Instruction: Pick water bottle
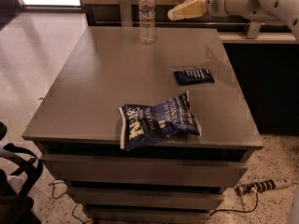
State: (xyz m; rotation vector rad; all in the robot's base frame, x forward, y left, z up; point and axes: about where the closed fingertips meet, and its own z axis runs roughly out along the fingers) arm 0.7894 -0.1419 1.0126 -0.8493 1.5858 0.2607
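Observation:
The water bottle (147,17) stands upright at the far edge of the grey table (107,78), clear with a white cap and a pale label band. My gripper (174,14) comes in from the upper right on a white arm, its cream fingers pointing left toward the bottle. It hangs above the table's far edge, a short gap to the right of the bottle, not touching it.
A blue chip bag (156,121) lies at the table's front edge. A small dark blue packet (194,76) lies at the right. A counter rail runs behind the table. A power strip (261,186) lies on the floor at the right, a dark chair (14,181) at the lower left.

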